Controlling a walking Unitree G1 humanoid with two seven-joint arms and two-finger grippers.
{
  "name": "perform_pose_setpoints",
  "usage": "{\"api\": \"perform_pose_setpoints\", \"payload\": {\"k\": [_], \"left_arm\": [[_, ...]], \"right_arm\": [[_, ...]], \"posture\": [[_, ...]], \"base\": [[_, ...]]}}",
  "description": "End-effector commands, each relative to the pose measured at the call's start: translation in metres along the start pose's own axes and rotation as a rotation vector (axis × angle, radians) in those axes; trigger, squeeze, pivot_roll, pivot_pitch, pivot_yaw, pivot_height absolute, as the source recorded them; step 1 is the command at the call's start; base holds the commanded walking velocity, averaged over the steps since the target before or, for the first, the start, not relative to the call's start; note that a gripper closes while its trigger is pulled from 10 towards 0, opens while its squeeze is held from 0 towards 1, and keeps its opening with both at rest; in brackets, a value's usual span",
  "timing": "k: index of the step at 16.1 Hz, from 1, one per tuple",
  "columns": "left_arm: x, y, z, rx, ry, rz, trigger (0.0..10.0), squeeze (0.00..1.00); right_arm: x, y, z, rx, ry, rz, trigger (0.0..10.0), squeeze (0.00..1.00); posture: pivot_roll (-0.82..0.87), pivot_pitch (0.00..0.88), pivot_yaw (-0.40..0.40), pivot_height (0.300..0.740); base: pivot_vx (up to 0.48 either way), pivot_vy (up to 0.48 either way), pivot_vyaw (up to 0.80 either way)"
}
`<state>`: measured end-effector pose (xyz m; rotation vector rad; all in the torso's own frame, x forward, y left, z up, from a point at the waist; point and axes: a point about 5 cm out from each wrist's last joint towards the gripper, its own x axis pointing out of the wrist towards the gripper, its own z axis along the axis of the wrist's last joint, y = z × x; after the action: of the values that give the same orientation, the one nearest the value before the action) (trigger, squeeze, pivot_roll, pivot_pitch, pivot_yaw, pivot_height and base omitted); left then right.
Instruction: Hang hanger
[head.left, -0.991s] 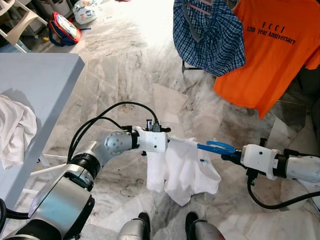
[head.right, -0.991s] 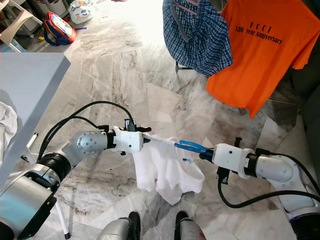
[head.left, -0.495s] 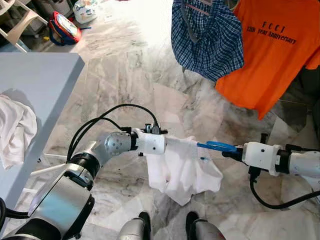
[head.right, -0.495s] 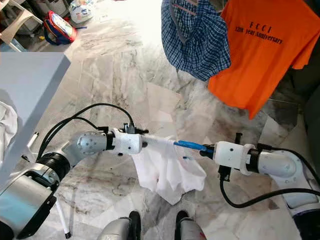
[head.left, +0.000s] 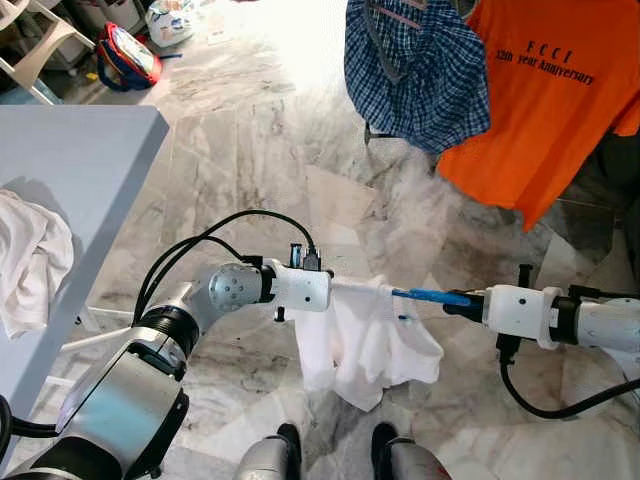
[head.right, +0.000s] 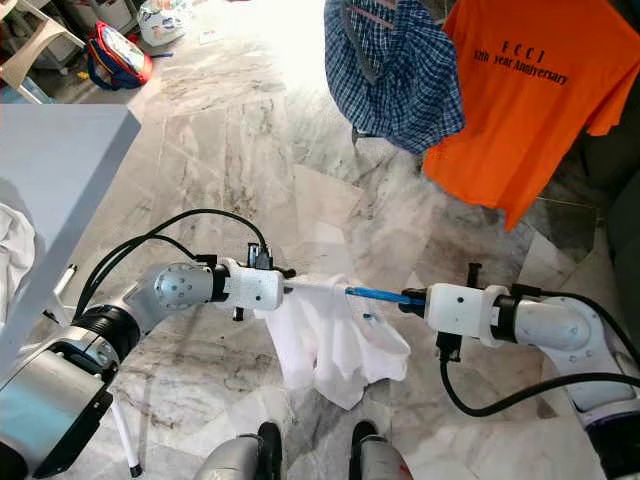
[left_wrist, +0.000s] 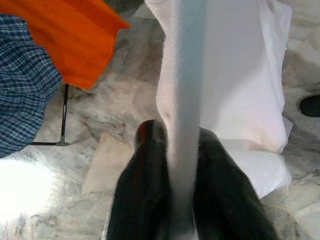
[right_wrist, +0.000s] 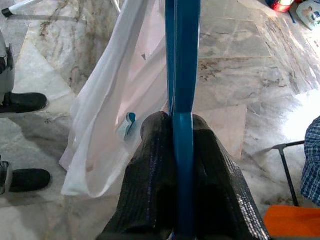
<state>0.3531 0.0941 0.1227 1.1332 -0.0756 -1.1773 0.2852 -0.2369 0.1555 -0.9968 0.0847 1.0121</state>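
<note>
A white garment hangs between my two arms above the marble floor. My left gripper is shut on the garment's upper edge, which runs taut between its black fingers. A blue plastic hanger pokes into the garment from the right. My right gripper is shut on that hanger, held edge-on. The hanger's far end is hidden inside the cloth.
An orange T-shirt and a blue plaid shirt hang at the upper right. A grey table with a white cloth stands on the left. My feet are below the garment. Bags lie at the far left.
The hanger has turned from a flat loop to edge-on and lies level. The garment is pulled tauter between the two grippers. The camera has not shifted.
</note>
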Motion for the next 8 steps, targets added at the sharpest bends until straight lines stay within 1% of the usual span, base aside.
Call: {"api": "perform_pose_setpoints", "payload": {"k": [1,4,6,7,8], "left_arm": [[-0.004,-0.003,-0.006,-0.028,0.019,-0.012,0.0,0.0],[-0.004,-0.005,-0.005,-0.036,0.007,-0.027,0.0,0.0],[-0.004,0.002,-0.003,-0.018,0.005,0.029,0.0,0.0],[-0.004,0.009,-0.001,0.001,0.003,0.086,0.0,0.0],[-0.004,0.012,0.001,0.0,-0.013,0.114,0.0,0.0]], "right_arm": [[0.001,-0.001,0.004,-0.03,-0.017,0.01,10.0,0.0],[0.002,-0.002,0.001,-0.044,-0.002,0.001,10.0,0.0],[0.004,-0.005,0.0,-0.046,0.012,-0.026,10.0,0.0],[0.005,-0.007,-0.001,-0.063,0.027,-0.057,10.0,0.0],[0.007,-0.009,-0.002,-0.081,0.041,-0.079,10.0,0.0]], "posture": [[-0.06,0.255,0.129,0.74],[-0.06,0.255,0.129,0.74],[-0.06,0.256,0.129,0.74],[-0.06,0.259,0.127,0.74],[-0.06,0.259,0.126,0.74]], "base": [[0.0,0.0,0.0],[0.0,0.0,0.0],[0.0,0.0,0.0],[0.0,0.0,0.0],[0.0,0.0,0.0]]}}
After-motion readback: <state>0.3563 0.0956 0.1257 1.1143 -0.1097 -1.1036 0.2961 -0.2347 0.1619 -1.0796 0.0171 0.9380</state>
